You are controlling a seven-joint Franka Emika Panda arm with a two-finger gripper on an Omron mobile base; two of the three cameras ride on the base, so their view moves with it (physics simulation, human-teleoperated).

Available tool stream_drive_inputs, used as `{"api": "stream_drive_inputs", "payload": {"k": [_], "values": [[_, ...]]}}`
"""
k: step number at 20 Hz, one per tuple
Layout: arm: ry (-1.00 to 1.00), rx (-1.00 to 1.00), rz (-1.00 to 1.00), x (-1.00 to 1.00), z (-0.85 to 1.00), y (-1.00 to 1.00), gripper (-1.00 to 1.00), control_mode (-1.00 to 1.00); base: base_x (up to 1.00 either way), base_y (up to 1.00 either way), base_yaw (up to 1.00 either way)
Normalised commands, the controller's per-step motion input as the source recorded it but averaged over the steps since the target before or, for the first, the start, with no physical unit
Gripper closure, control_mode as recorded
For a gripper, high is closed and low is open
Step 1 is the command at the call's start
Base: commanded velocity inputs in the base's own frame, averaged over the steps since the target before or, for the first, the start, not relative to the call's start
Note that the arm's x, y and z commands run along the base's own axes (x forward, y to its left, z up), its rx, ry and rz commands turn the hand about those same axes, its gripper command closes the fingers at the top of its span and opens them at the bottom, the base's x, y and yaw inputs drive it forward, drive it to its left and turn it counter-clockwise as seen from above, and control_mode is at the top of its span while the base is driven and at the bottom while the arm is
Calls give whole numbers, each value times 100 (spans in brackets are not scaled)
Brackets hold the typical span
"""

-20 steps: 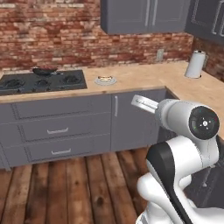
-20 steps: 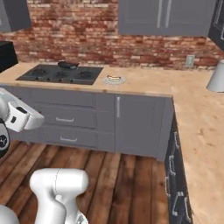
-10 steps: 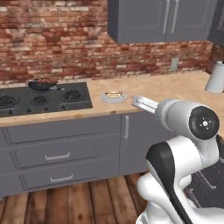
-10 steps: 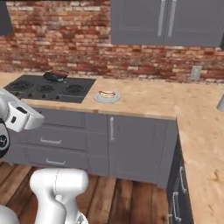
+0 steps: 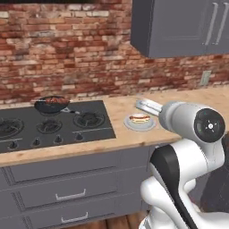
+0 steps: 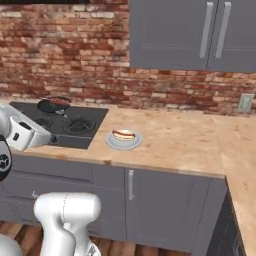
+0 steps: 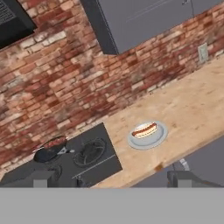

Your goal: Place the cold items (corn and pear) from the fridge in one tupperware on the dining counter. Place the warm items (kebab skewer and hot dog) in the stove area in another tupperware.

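The hot dog (image 5: pixel 139 118) (image 6: pixel 123 134) (image 7: pixel 145 130), a tan bun with a red sausage, lies on a small grey plate (image 5: pixel 130 125) (image 6: pixel 111 144) (image 7: pixel 160 137) on the wooden counter just right of the stove. The kebab skewer (image 5: pixel 54 100) (image 6: pixel 56 101) (image 7: pixel 55 142) rests in a dark pan on a back burner. My gripper (image 7: pixel 112 178) is open and empty. It hangs in front of the counter edge and looks at the plate and stove. In the left base view the gripper (image 5: pixel 143 106) sits just above and right of the plate.
The black gas stove (image 5: pixel 27 138) (image 6: pixel 95 117) (image 7: pixel 109 164) is set into the counter (image 5: pixel 116 112) (image 6: pixel 185 145), above grey drawers. A brick wall runs behind. A grey wall cabinet (image 5: pixel 179 27) (image 6: pixel 190 35) hangs above the counter to the right.
The base has driven forward and turned, so the stove, plate and wall loom larger and sit more centred. The gripper has stayed open and empty.
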Motion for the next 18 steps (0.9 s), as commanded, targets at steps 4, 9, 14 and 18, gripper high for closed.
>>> {"api": "stream_drive_inputs", "payload": {"k": [4,9,14,18], "values": [[0,0,0,0,0,0,-100,100,100,52,0],[0,0,0,0,0,0,-100,100,51,28,0],[85,0,-57,2,-42,-36,-100,-100,0,0,0],[94,0,-42,0,-32,-68,-100,-100,0,0,0]]}}
